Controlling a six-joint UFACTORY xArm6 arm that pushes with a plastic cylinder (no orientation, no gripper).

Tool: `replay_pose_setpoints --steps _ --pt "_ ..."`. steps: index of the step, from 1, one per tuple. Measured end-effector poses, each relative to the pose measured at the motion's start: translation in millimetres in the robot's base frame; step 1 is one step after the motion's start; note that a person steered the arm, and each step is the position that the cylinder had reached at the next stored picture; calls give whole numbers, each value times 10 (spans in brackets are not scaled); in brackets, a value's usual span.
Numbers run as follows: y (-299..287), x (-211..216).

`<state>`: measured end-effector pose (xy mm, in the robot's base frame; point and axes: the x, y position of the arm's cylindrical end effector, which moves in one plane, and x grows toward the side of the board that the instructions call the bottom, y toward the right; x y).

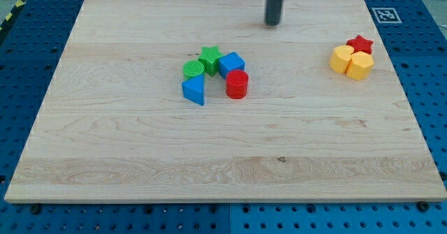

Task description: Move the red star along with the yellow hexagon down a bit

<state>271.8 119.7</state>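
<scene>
The red star (360, 43) lies near the board's right edge, toward the view's top. A yellow hexagon (360, 66) sits just below it and touches it. A second yellow block (341, 59), with a rounded notched shape, sits against both on their left. My tip (272, 23) is the lower end of the dark rod at the view's top centre. It stands well left of the red star and the yellow blocks, touching no block.
A cluster sits at the board's middle: a green star (209, 56), a green cylinder (193, 69), a blue cube (231, 63), a red cylinder (237, 84) and a blue triangular block (194, 89). A black-and-white marker (383, 14) is at the board's top right corner.
</scene>
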Motion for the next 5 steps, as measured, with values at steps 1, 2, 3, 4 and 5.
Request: replay_pose_setpoints --steps 1,2,3,4,5 --pt "786 3" --pt "1253 142" --pt "1253 386" --pt "1307 443" --pt "1370 509"
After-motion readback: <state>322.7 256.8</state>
